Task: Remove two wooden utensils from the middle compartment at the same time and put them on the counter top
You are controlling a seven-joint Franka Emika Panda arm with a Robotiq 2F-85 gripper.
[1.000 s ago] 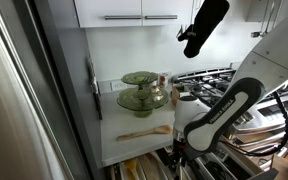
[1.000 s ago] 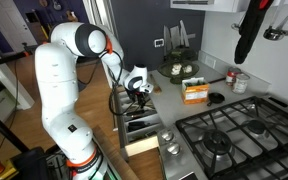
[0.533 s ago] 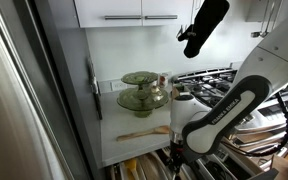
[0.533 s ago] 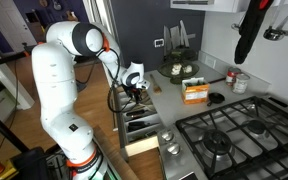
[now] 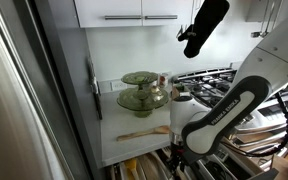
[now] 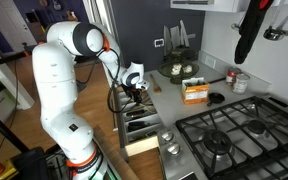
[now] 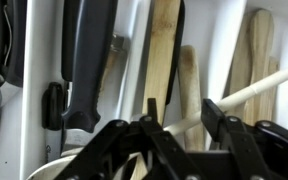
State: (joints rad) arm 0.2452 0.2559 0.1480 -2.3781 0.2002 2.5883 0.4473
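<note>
Your claw (image 7: 181, 115) down in drawer (image 6: 141, 128), fingers (image 7: 212, 112) at 2 utensils (image 7: 187, 80); clenched or released, can't tell. 1 wooden spoon (image 5: 144, 132) on counter (image 5: 119, 152).

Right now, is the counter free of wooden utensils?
No, a wooden spoon lies on the counter in front of the green dishes.

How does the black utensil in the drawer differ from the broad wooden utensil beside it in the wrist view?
The black utensil is very dark, while the wooden utensil is pale tan. The black utensil lies in a slot further to the left, while the wooden utensil lies in the slot in line with the gripper. Both lie lengthwise along the white dividers.
</note>
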